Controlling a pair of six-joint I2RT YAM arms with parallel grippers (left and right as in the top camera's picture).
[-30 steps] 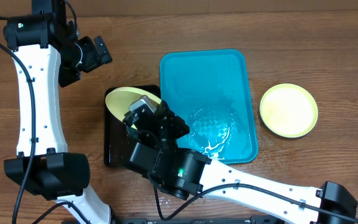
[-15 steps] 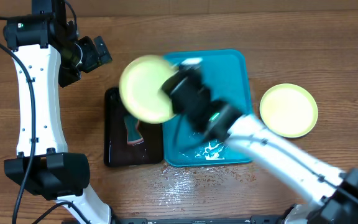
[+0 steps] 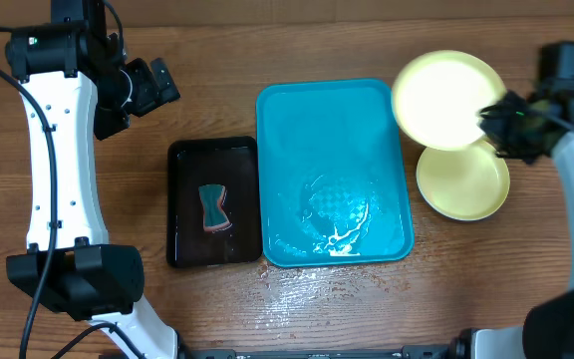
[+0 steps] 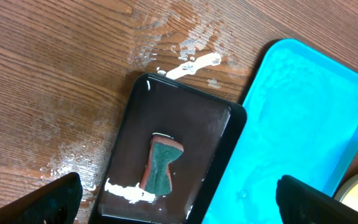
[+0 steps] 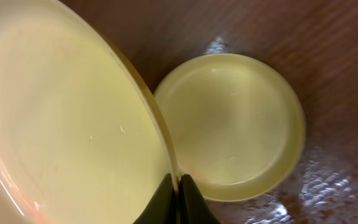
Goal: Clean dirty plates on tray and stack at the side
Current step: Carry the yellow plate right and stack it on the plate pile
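Wood table [image 3: 267, 40], wet patches along the near edge in front of both trays. Turquoise tray [image 3: 327, 120] at centre, long side running away from the robot, no plates in it, water [image 3: 337, 214] pooled and streaked in its near half. Black tray [image 3: 182, 199] just beside it on the left, edges nearly touching, shorter than the turquoise one, thin film of liquid inside. Held plate [image 3: 446, 100], yellow-green: off the table, tilted, up at the right of the turquoise tray's far corner, its lower edge overlapping the second plate from above in the overhead view. Second plate [image 3: 461, 184], also yellow-green, lies flat on the table right of the turquoise tray, apart from its rim, looks clean. Right gripper [image 5: 178, 193] is clamped tight on the held plate's rim; the wrist view shows a faint reddish tint low on the plate's inner wall. Left gripper [image 3: 140, 92] is up at the far left, spread wide, holding nothing; both fingers [image 4: 55, 199] sit at the wrist frame's bottom corners. Sponge [image 3: 213, 208], green face with a reddish side, lies mid black tray.
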